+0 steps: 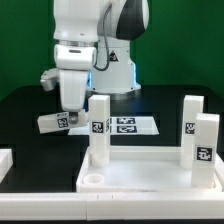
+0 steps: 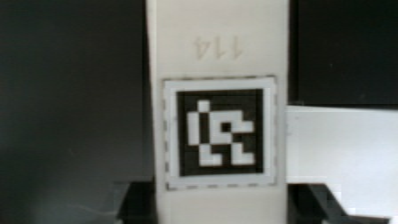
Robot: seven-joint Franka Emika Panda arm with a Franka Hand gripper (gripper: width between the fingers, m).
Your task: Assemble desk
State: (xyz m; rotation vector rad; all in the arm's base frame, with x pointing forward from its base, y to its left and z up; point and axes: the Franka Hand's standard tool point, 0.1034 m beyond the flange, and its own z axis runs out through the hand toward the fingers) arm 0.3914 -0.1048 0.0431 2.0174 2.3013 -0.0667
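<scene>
Three short square white plastic leg blocks stand upright on the wide white rimmed tray-like desk top (image 1: 140, 168), which lies on the black table (image 1: 25, 110) in the lower part of the exterior view. A fourth white leg block (image 1: 57, 121), tagged like the others, is off the top and further toward the exterior view's left, lying roughly level under the robot's gripper (image 1: 70, 106).

Starting at the exterior view's left: a small piece of white (image 1: 4, 160) shows at the frame edge, too cropped to identify. Next comes the white gripper, hanging from the big glossy white robot arm (image 1: 95, 40). Its fingers are clenched around the level leg block, which sticks out to both sides of them. The wrist view confirms this: the held block fills the middle of that picture, its black-and-white square tag (image 2: 222, 130) facing the camera, with dark fingertips (image 2: 347, 205) flanking its end.

Moving right, the first standing leg block (image 1: 98, 128) rises from the desk top's far left corner, beside a round hole (image 1: 92, 179) in the rim. Behind it the flat white marker board (image 1: 128, 124) lies on the table. At the exterior view's right, the two remaining leg blocks (image 1: 206, 148) (image 1: 192, 122) stand close together, one in front of the other, each showing a tag.
</scene>
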